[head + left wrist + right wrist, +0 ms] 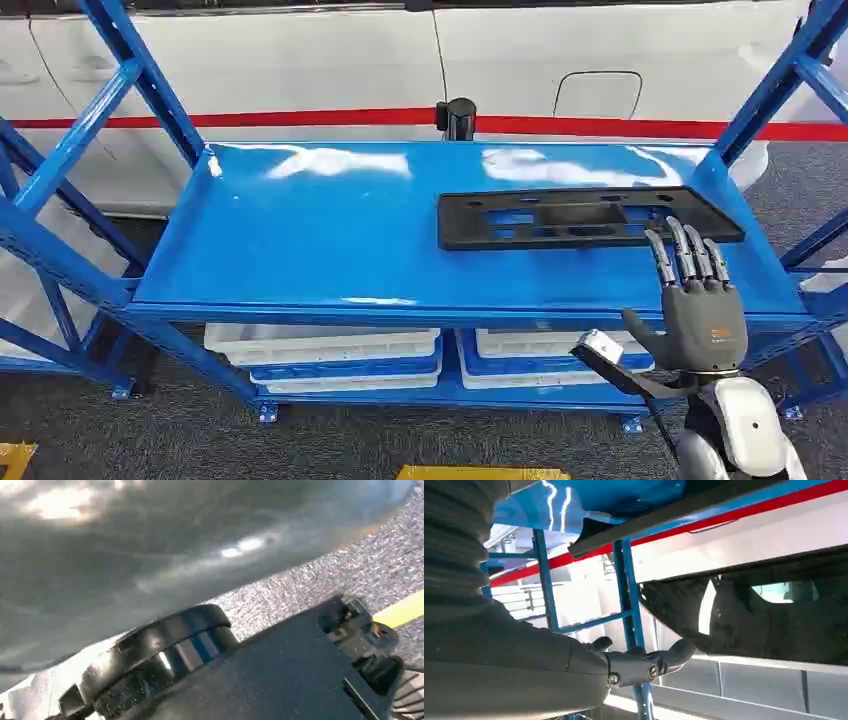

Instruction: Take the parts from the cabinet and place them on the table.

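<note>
A flat black plastic part (560,220) with several cut-outs lies on the right half of the blue cabinet's top shelf (330,230). My right hand (695,300) is raised in front of the shelf's near edge, just below the part's right end. Its fingers point straight up and slightly apart, with the thumb out to the side, and it holds nothing. In the right wrist view the thumb (644,662) sticks out below the shelf, and the part's dark edge (649,522) runs along the blue shelf above it.
White bins (320,350) sit on the lower shelf, also seen as white bins (749,685). Blue diagonal braces (770,90) frame both ends of the cabinet. A white car stands behind it, beyond a red barrier belt. A short black post (460,118) rises at the shelf's back edge.
</note>
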Robot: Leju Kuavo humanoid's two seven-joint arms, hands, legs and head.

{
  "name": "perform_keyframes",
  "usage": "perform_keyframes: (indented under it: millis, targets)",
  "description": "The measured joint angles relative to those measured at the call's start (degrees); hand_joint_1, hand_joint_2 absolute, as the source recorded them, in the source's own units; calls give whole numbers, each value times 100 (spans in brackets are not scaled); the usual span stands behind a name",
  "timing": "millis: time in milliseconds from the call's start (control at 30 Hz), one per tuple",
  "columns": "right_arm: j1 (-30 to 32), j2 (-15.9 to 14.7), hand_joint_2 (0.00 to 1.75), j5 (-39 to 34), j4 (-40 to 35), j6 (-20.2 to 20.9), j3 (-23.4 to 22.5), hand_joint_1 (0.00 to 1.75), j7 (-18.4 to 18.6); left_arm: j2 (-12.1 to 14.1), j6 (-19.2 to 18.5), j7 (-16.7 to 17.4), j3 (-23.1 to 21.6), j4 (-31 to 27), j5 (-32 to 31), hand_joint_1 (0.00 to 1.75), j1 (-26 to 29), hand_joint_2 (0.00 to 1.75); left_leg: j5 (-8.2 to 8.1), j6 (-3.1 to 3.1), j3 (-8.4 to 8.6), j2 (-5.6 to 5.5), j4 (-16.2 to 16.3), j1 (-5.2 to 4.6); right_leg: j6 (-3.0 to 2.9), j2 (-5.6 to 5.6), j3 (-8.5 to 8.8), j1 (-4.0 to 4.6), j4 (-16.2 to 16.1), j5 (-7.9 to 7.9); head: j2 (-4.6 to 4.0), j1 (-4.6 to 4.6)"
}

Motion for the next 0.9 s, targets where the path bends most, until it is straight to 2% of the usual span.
perform_keyframes:
  millis: [33, 67, 100, 133, 167, 233, 267, 300, 333, 367, 400, 433, 467, 500, 533, 567, 600, 633, 700, 733, 767, 800, 833, 900]
  targets:
    - [4, -2, 175, 2, -2, 0, -2, 0, -11, 0, 0, 0, 0, 0, 2, 0, -5, 0, -40, -38, 0, 6, 33, 26, -65, 7, 35, -30, -11, 3, 0, -15]
    - [9, 0, 175, 2, -13, 0, -2, 0, -17, 0, 0, 0, 0, 0, 2, 0, -7, 0, -150, -37, -70, 15, 225, 30, -93, 7, 60, -26, -9, -15, 0, -28]
    - [8, 0, 175, 2, -20, 0, -6, 0, -22, 0, 0, 0, 0, 0, 4, 0, -10, 0, -343, -31, -258, 12, 612, 25, -126, 5, 78, -9, -9, -32, 0, -39]
    - [12, 2, 175, 2, -18, 0, -7, 0, -24, 0, 0, 0, 0, 0, 11, 0, -8, 0, -555, -27, -531, 9, 1139, 23, -171, 2, 95, 14, -8, -43, 0, -48]
    - [21, 7, 175, 2, -17, 0, -7, 0, -24, 0, 0, 0, 0, 0, 11, 0, -5, 0, -675, -24, -722, 9, 1481, 23, -191, 1, 101, 33, -7, -56, 0, -50]
    - [42, 15, 175, 4, -17, 2, -7, 0, -26, 4, 0, 2, 0, 0, 11, 0, 9, 0, -733, -3, -1028, 9, 1943, 23, -218, 2, 124, 70, -7, -75, 0, -50]
    - [47, 20, 175, 4, -17, 4, -7, 0, -31, 4, 0, 2, 0, 0, 11, 0, 14, 0, -647, 20, -1067, 9, 1938, 20, -233, 3, 141, 87, -7, -85, 0, -46]
    - [50, 26, 175, 6, -17, 7, -7, 0, -35, 4, 0, 2, 0, 2, 11, 0, 17, 0, -478, 46, -1038, 9, 1786, 14, -250, 9, 164, 99, -7, -99, 0, -50]
    - [50, 35, 175, 7, -17, 13, -7, 0, -42, 7, 0, 2, 0, 0, 11, 0, 13, 0, -136, 97, -861, 8, 1318, 1, -272, 24, 209, 109, -7, -120, 0, -48]
    - [49, 39, 175, 7, -17, 18, -4, 0, -46, 7, 0, 2, 0, 0, 11, 0, 9, 0, 157, 150, -636, 6, 796, -20, -259, 34, 254, 111, -8, -149, 0, -48]
    - [51, 44, 175, 24, -17, 26, 0, 0, -52, 9, 0, 2, 0, 2, 11, 0, 11, 0, 325, 201, -448, 1, 343, -44, -240, 42, 272, 109, -12, -178, 0, -55]
    - [49, 55, 175, 33, -18, 33, 4, 0, -52, 15, 0, 4, 0, 2, 11, 0, 8, 0, 226, 175, -352, 4, 198, -71, -198, 53, 270, 187, 10, -213, 0, -55]
    - [55, 57, 175, 35, -17, 33, 9, 0, -55, 15, 0, 7, -2, 0, 11, 0, -6, 0, 196, 146, -374, 10, 201, -79, -179, 51, 248, 160, -4, -216, 0, -52]
    - [56, 57, 175, 39, -17, 33, 11, 0, -57, 15, 0, 9, -2, 0, 11, 0, -5, 0, 191, 155, -387, 4, 194, -100, -171, 48, 248, 146, -24, -214, 0, -50]
    - [57, 63, 175, 42, -18, 33, 15, 0, -61, 15, 0, 11, 0, 0, 11, 0, -2, 0, 186, 175, -387, -3, 180, -116, -131, 44, 261, 134, -52, -217, 0, -55]
    - [56, 61, 175, 42, -24, 33, 17, 0, -66, 15, 0, 11, 0, 0, 11, 0, -3, 0, 213, 208, -325, -6, 105, -85, -88, 32, 272, 181, -53, -249, 0, -50]
    - [58, 61, 175, 42, -31, 33, 15, 0, -66, 13, 0, 11, 0, 0, 11, 0, -3, 0, 222, 232, -286, -15, 60, -73, -85, 11, 202, 143, 90, -305, 0, -39]
    - [41, 61, 175, 42, -31, 33, 15, 0, -66, 11, 0, 11, 0, 0, 11, 0, -7, 0, 211, 265, -271, -10, 56, -69, -111, 11, 58, 142, 361, -416, 0, -31]
    - [49, 63, 175, 42, -28, 33, 15, 0, -66, 4, 0, 11, 0, 0, 11, 0, -14, 0, 185, 300, -263, -10, 57, -72, -141, 12, -525, 139, 1341, -726, 0, -22]
    - [59, 68, 175, 50, -24, 37, 20, 0, -68, 4, 0, 11, 0, 0, 11, 0, -13, 0, 170, 312, -262, -11, 59, -74, -118, 12, -779, 135, 1708, -797, 0, -17]
    - [60, 68, 175, 74, -17, 46, 28, 0, -72, 4, 0, 13, 0, 0, 11, 0, -11, 0, 158, 309, -251, -13, 60, -74, -77, 11, -892, 130, 1795, -754, 0, -17]
    - [57, 72, 175, 111, -11, 59, 41, 0, -81, 4, 0, 15, 0, 0, 11, 0, -12, 0, 145, 304, -234, -18, 60, -71, -19, 10, -884, 120, 1661, -631, 0, -20]
    - [46, 81, 175, 142, -7, 77, 52, 0, -94, 2, 0, 15, 0, 0, 11, 0, -13, 0, 123, 289, -201, -26, 61, -64, 69, 6, -742, 101, 1265, -391, 0, -13]
    - [8, 116, 175, 258, 9, 105, 98, 0, -94, -11, -2, 20, 0, 0, 11, 0, -12, 0, 71, 240, -130, -34, 64, -59, 200, -42, -274, 58, 206, 87, 0, -11]
